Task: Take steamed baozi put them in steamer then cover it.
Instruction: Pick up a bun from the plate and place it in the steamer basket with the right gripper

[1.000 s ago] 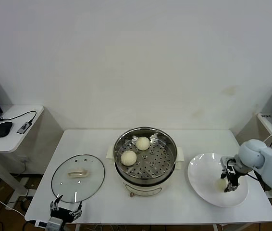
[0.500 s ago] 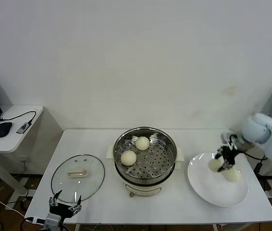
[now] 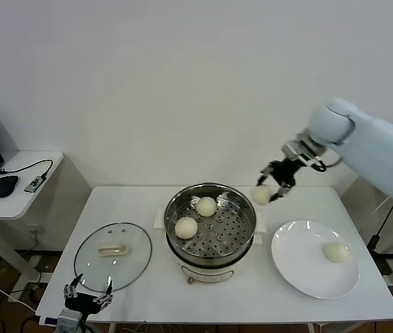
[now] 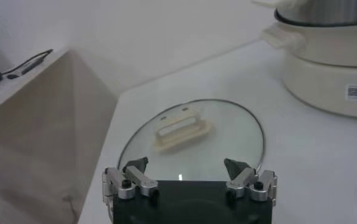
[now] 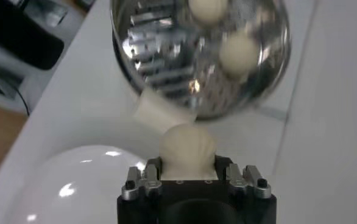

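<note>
Stainless steel, polished and round: the steamer basket, perforated floor, seated on a white electric pot base at the middle of the white rectangular table. It sits below and to the robot's left of the right gripper.

Cream-white dough, smooth and domed: four steamed baozi.
- One held bun, clamped between the fingers of the right gripper, raised in the air beside the steamer's rim on the plate side. In the right wrist view the same bun fills the gap between the two finger mounts, with the steamer beyond it.
- Two buns inside the basket, well apart from the gripper: the rear bun and the front bun, near each other on the perforated floor.
- One bun left on the flat white round plate, the plate bun, below the raised right gripper and toward the robot's right.

Glass, clear and round, with a cream handle: the lid, lying flat on the table just ahead of the left gripper.

Left gripper: black body, black-tipped fingers spread apart, holding nothing, parked low at the table's near edge.
</note>
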Robot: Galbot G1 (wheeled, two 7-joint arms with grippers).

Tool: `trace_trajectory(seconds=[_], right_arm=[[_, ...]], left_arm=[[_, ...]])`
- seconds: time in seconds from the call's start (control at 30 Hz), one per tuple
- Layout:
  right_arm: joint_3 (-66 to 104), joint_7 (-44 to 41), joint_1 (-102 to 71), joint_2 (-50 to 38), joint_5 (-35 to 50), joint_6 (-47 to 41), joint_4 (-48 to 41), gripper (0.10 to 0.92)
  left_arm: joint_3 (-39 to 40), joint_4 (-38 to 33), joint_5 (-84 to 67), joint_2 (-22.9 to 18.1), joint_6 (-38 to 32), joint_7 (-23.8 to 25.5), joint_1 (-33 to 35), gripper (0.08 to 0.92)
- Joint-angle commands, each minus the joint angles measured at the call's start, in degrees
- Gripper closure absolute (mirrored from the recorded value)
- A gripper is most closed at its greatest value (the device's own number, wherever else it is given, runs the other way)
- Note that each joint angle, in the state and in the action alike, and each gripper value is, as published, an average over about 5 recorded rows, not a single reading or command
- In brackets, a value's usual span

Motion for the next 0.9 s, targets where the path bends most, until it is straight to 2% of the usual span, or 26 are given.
trace_trajectory(seconds=[0.03,0.23,0.5,0.9], right_arm=[[-4.34,-0.31,4.78,12.20,-6.47,17.43,2.21,0.482],[-6.66,0.43,2.94,14.06,-14.36,21.44,6.36,0.482],[-7.02,2.28,-0.63,14.41,-23.08,22.11,11.76,0.482],[-6.80,2.86,-6.14,14.38,-26.55,21.75,13.27,0.482]], left_arm=[[-0.50,-0.82,-0.09,-0.28,-0.05,-0.09,0.60,0.177],[-0.63,-1.57,-0.10,-0.58,-0.03,-0.07,0.75,0.177],[-0.18,-1.56,-0.16,-0.54,0.13,0.17,0.48,0.177],[-0.26,-1.98,-0.42,-0.59,0.20,0.31,0.52,0.177]])
